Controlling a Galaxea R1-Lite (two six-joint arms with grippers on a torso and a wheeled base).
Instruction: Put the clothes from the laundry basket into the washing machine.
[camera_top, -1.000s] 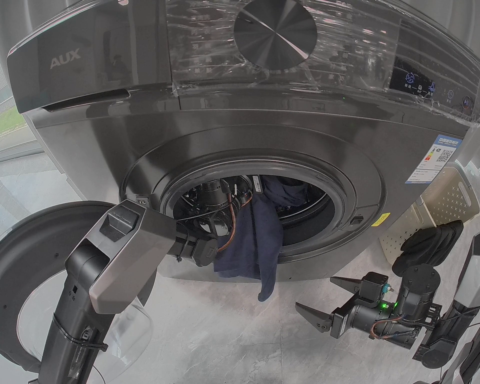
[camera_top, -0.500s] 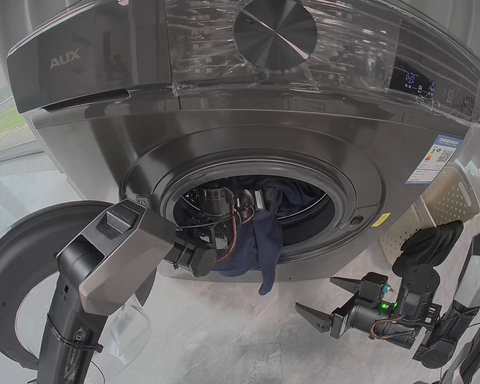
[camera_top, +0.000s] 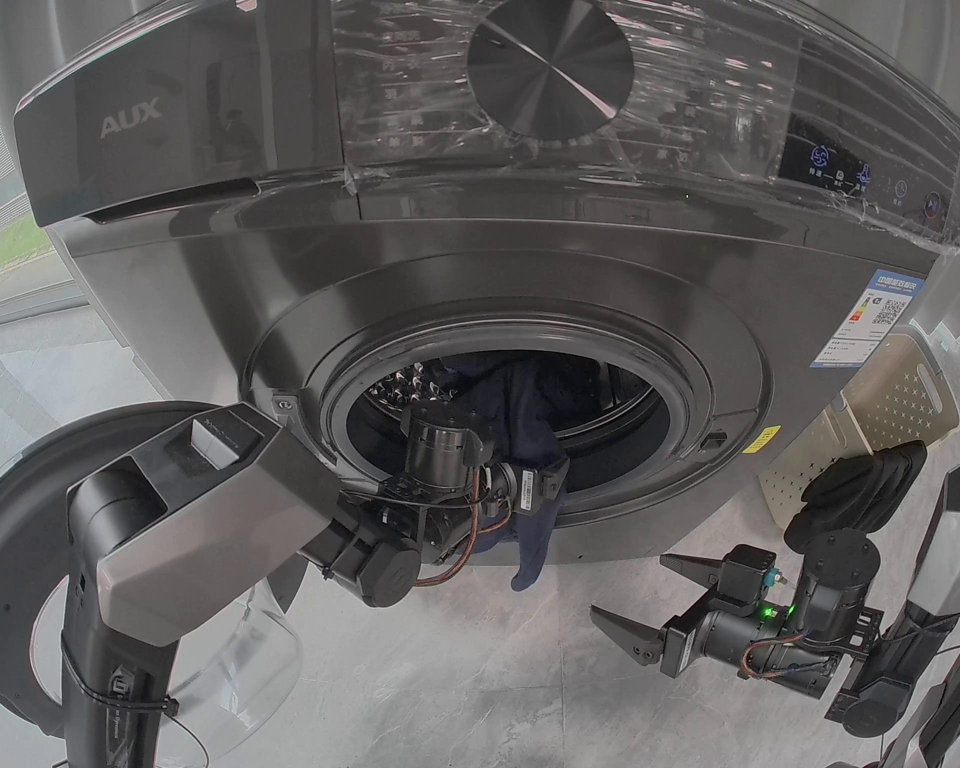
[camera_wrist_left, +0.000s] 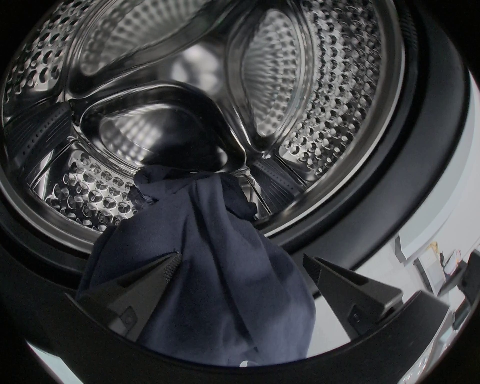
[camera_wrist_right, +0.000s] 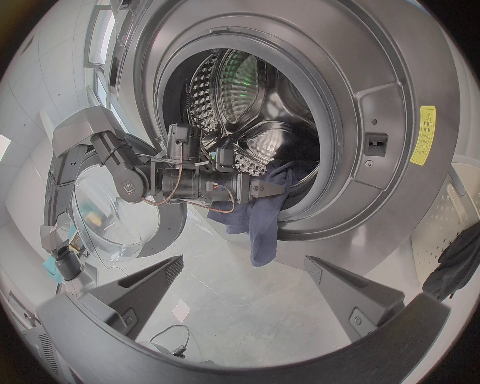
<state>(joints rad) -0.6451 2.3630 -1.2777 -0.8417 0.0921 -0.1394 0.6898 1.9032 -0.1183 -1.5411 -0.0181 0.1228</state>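
Cloth: navy garment (camera_top: 530, 480) draped over the lower lip of the washing machine (camera_top: 500, 250) opening, upper part inside the drum (camera_wrist_left: 280, 75), tail hanging outside down the front toward the floor (camera_top: 450, 680); only half loaded, by the look of it.
Left arm: left hand (camera_wrist_left: 241, 259) at the drum mouth, fingers spread wide and gripping nothing; cloth lying between and beneath them, likely dropped there so the bulk falls inward.
Right arm: right hand (camera_top: 630, 587) low above the floor, well apart from the opening, released and empty; probably parked clear so as not to crowd the other arm.
Door: door (camera_top: 60, 500) swung wide on the left, leaving the mouth free for loading.
Basket: laundry basket (camera_top: 890, 400) beside the machine on the right, black garment (camera_top: 860, 490) slung over its rim, not yet loaded.
Hidden: basket interior cut off at the edge, so no telling how many clothes remain; unclear whether the left fingertips touch the cloth or sit just above it; drum floor behind the navy heap lost in shadow.
Risk: hanging tail liable to drag the rest out or catch in the door; worth a push inward.
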